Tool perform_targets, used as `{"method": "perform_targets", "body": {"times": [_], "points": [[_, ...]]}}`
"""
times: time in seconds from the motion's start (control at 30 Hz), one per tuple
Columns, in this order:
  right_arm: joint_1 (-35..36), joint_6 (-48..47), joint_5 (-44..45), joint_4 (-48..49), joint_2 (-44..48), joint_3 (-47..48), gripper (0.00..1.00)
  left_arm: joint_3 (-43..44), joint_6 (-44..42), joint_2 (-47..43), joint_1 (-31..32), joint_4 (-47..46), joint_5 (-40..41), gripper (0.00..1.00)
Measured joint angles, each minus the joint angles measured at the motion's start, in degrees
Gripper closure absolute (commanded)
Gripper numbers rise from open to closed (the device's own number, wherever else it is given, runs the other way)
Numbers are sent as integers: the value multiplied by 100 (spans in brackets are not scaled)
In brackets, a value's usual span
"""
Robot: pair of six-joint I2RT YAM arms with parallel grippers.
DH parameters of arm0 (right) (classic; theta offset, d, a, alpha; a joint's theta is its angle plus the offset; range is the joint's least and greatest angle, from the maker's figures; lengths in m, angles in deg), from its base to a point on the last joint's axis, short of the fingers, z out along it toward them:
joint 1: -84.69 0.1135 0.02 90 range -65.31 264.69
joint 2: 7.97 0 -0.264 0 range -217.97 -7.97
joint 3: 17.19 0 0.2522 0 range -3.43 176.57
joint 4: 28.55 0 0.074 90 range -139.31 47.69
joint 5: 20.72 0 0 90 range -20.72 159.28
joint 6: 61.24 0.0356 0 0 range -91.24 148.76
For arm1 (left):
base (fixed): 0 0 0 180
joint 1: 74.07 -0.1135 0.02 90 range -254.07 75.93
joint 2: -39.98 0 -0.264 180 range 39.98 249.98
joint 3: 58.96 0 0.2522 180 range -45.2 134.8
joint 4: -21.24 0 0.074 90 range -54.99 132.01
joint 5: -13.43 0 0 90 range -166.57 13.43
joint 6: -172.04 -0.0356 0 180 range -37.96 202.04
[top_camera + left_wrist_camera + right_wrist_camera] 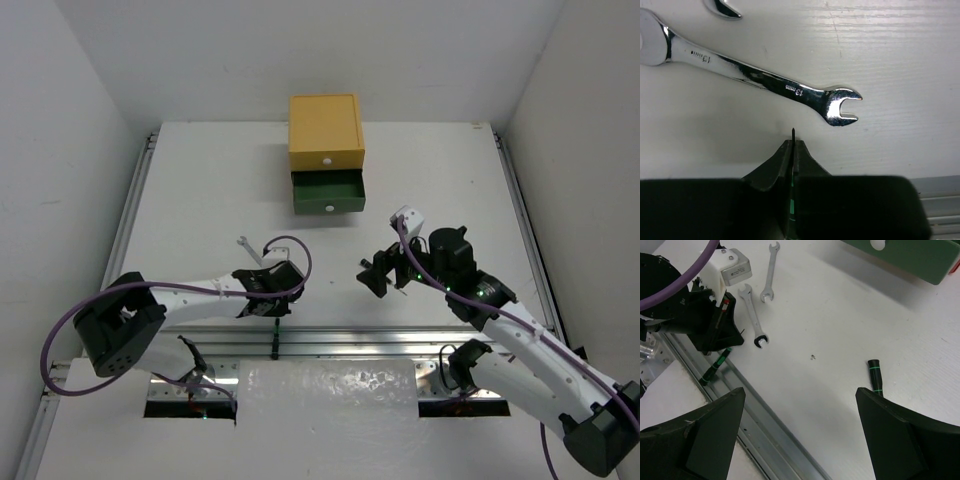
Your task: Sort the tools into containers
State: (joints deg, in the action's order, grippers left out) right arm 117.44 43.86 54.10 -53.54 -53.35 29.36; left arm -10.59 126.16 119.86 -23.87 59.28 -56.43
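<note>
My left gripper (272,306) (792,145) is shut on a thin black screwdriver with green marks (791,200); its tip points at a silver 13 mm wrench (765,80) lying just ahead on the table. A second wrench (722,7) shows only its end at the top edge. In the right wrist view both wrenches (754,315) (769,272) lie beside the left gripper (715,327). My right gripper (378,276) (800,410) is wide open and empty above the table, and another black screwdriver (874,376) lies by its right finger. The yellow drawer (324,130) is shut; the green drawer (328,192) is pulled out.
A metal rail (350,340) (765,430) runs along the table's near edge, under the held screwdriver's handle (715,367). The green drawer's front (905,255) with its white knob (877,244) is at the top of the right wrist view. White walls enclose the table.
</note>
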Motion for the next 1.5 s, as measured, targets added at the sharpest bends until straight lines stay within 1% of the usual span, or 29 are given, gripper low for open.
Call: {"method": "perform_targets", "body": {"times": [0.1,0.23,0.4,0.53,0.67,0.83,0.93,1.03,1.23,1.37,1.5], "points": [[0,90,101,44,-4,-57,6,26,11,-9,52,42,0,100],[0,264,376,11,-103,-118,6,225,59,-98,317,422,105,100],[0,350,719,-129,-149,-116,5,918,118,-739,466,844,144,100],[0,378,1088,-304,-46,-94,3,2002,190,-1134,466,887,656,100],[0,444,1410,-407,103,-61,3,3281,317,-1180,385,643,1576,100],[0,474,1670,-518,221,24,3,4927,402,-492,-466,138,2175,100],[0,496,1694,-573,278,31,2,5493,374,26,-857,-319,2616,100],[0,511,1665,-586,387,31,1,5504,245,378,-966,-824,3010,100],[0,507,1663,-592,520,33,1,5115,66,935,-1019,-1915,3303,100],[0,507,1648,-695,560,33,1,5115,50,1303,-1056,-2367,3497,100],[0,507,1617,-778,793,33,1,5115,74,1622,-1167,-2675,3565,100]]}}
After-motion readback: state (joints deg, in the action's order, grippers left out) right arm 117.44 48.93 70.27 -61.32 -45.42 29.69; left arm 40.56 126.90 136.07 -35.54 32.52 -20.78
